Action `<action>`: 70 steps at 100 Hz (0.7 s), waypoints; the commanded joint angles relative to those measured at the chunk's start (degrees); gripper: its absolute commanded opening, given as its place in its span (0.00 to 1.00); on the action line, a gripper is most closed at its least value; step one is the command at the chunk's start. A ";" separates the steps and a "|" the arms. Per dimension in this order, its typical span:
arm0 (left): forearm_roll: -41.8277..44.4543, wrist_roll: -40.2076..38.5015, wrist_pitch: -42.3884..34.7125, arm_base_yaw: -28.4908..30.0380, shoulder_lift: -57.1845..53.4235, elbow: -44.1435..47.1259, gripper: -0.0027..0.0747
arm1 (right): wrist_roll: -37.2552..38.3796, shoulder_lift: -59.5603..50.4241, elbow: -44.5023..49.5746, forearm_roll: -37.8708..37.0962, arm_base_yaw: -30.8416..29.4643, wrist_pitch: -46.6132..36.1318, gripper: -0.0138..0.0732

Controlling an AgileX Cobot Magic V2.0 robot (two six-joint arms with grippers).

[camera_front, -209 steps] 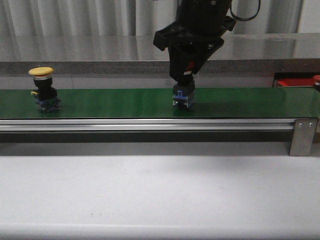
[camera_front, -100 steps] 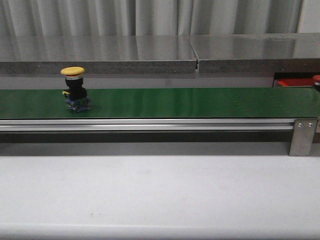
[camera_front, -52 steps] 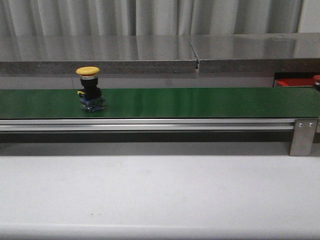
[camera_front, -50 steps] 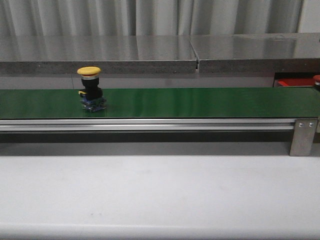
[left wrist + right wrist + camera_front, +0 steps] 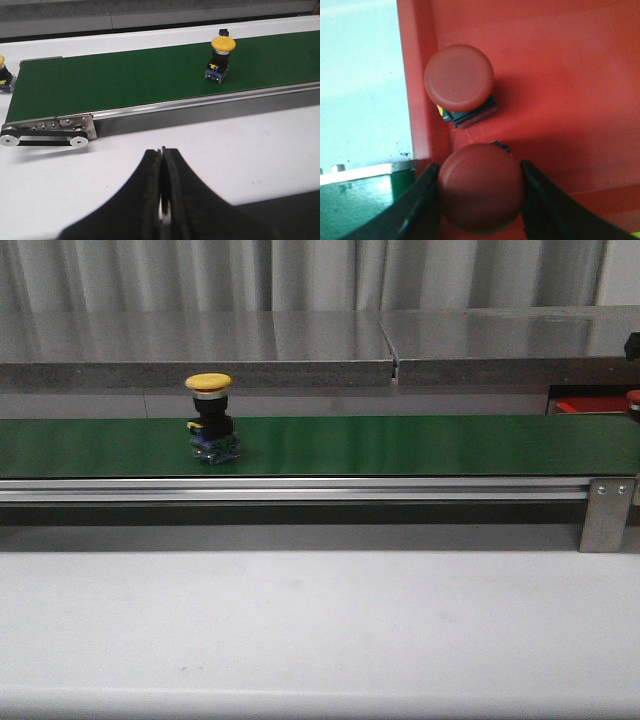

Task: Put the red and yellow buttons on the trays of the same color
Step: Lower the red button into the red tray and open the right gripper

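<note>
red button reaches its tray while a yellow one rides the belt

grey curtain and a steel ledge back the scene, with the green conveyor belt (image 5: 400, 445) running across a pale counter (image 5: 320, 630). against two seconds ago, the right arm that stood over the middle of the belt is gone from the front view, and the yellow button (image 5: 209, 418) has travelled from the far left toward the centre-left, upright on its black body.

the right gripper (image 5: 481, 192) now hangs over the red tray (image 5: 560, 75), its fingers (image 5: 422, 200) closed against the cap of a red button (image 5: 481, 185) on both sides. a second red button (image 5: 459, 79) already sits in the tray close to its wall, just beside the held one. whether the held button touches the tray floor cannot be told.

the left gripper (image 5: 162, 200) waits well above the counter with its fingers pressed together, holding nothing.

judged from this, the red delivery is nearly finished, needing only a release. the moving yellow button is the next job, and no yellow tray shows.
</note>
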 commanded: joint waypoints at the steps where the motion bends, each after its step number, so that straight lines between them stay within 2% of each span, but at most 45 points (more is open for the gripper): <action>1: -1.13 -0.38 -3.80 -0.47 0.61 -1.49 0.01 | 0.04 -2.68 -1.96 0.95 -0.30 -3.63 0.04; 13: -1.13 -0.38 -3.80 -0.47 0.61 -1.49 0.01 | 0.04 -1.88 -1.96 1.22 -0.30 -3.58 0.07; 22: -1.13 -0.38 -3.80 -0.47 0.61 -1.49 0.01 | 0.04 -1.42 -1.96 1.51 -0.30 -3.58 0.17; 28: -1.13 -0.38 -3.80 -0.47 0.61 -1.49 0.01 | 0.04 -1.29 -1.96 1.58 -0.30 -3.58 0.26; 41: -1.13 -0.38 -3.80 -0.47 0.61 -1.49 0.01 | 0.04 -1.29 -1.96 1.72 -0.30 -3.74 0.54; 48: -1.13 -0.38 -3.80 -0.47 0.61 -1.49 0.01 | 0.04 -1.44 -1.96 1.72 -0.30 -3.82 0.64; 70: -1.13 -0.38 -3.80 -0.47 0.61 -1.49 0.01 | 0.04 -1.83 -1.96 1.72 -0.30 -3.90 0.65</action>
